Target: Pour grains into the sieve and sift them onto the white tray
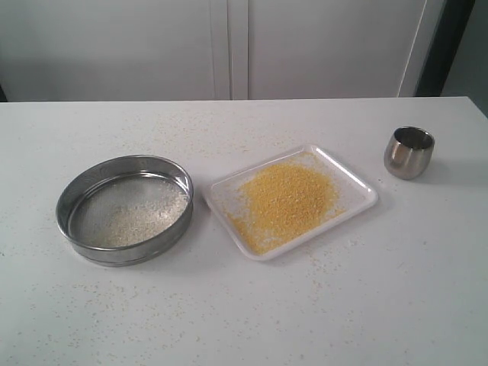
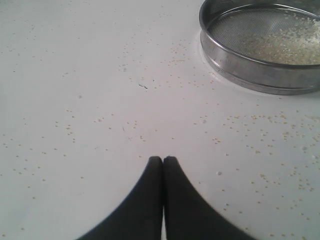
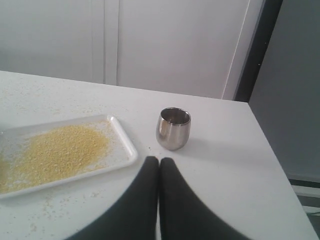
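Two closed, empty grippers: left gripper [image 2: 163, 160] near the sieve [image 1: 126, 250], right gripper [image 3: 159, 161] by the white tray [image 1: 349, 184]. Golden grains [image 1: 286, 197] heap on it. Sifting looks done; draw back without nudging it.

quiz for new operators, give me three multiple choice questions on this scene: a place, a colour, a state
1. Relative to the white tray, the sieve in the exterior view stands: A on it; B to its left; C to its right.
2. The grains heaped on the tray are: A golden-yellow; B black; C green.
3. The left gripper and right gripper are: A both open; B gripping the sieve; C both shut, empty.
B: it sits apart, left of the tray. A: the heap looks yellow. C: each wrist view shows jaws closed together, nothing between.
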You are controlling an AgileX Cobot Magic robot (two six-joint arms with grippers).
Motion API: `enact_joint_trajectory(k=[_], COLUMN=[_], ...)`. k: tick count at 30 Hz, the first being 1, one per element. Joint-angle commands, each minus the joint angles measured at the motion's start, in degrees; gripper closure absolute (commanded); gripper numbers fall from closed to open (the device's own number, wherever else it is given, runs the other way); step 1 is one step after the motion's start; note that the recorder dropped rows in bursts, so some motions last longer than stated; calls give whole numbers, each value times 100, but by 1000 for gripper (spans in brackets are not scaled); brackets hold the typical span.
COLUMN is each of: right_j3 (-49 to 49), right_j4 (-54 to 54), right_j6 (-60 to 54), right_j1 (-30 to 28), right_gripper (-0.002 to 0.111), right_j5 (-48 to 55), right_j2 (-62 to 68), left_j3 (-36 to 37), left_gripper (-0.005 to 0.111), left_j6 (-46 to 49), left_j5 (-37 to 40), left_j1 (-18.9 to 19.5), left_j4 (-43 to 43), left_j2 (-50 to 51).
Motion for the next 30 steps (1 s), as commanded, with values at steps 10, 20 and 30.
enact_joint_trajectory(k=[10, 20, 30], right_j3=[333, 621, 1223], right_j4=[-396, -396, -396], right_j6=[377, 647, 647], right_j1=[-6, -6, -6], right_gripper=[108, 108, 108], right_j5=[-456, -618, -930], right_j2=[-27, -27, -27], left_j3=[60, 60, 60], left_gripper=[107, 107, 107], left_j6=[0, 0, 0], left_j5=[66, 66, 66], left_j1=[-47, -47, -47], left_j4=[-21, -21, -21], left_j2=[-24, -24, -24])
